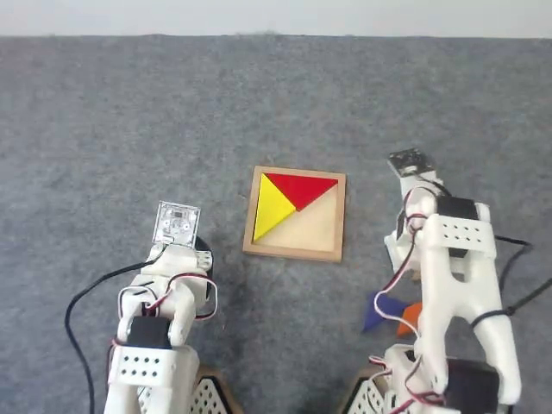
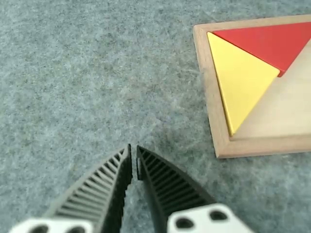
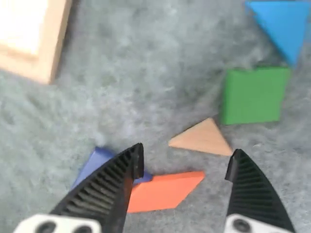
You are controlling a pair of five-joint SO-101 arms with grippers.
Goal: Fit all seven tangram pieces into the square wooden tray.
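The square wooden tray (image 1: 336,216) lies mid-table and holds a red triangle (image 1: 299,188) and a yellow triangle (image 1: 272,207); the tray's edge (image 2: 214,126) and both pieces show in the left wrist view too. My left gripper (image 2: 134,158) is shut and empty over bare carpet, left of the tray. My right gripper (image 3: 187,162) hangs open above loose pieces: an orange parallelogram (image 3: 163,190), a dark blue piece (image 3: 95,162), a tan triangle (image 3: 204,138), a green square (image 3: 253,94) and a light blue triangle (image 3: 282,24). The right arm hides most of these in the high view, where the dark blue piece (image 1: 380,311) and the orange one (image 1: 409,316) peek out.
Grey carpet (image 1: 129,112) covers the table, with open room behind and left of the tray. A tray corner (image 3: 41,48) shows in the right wrist view. A black cable (image 1: 82,297) loops by the left arm.
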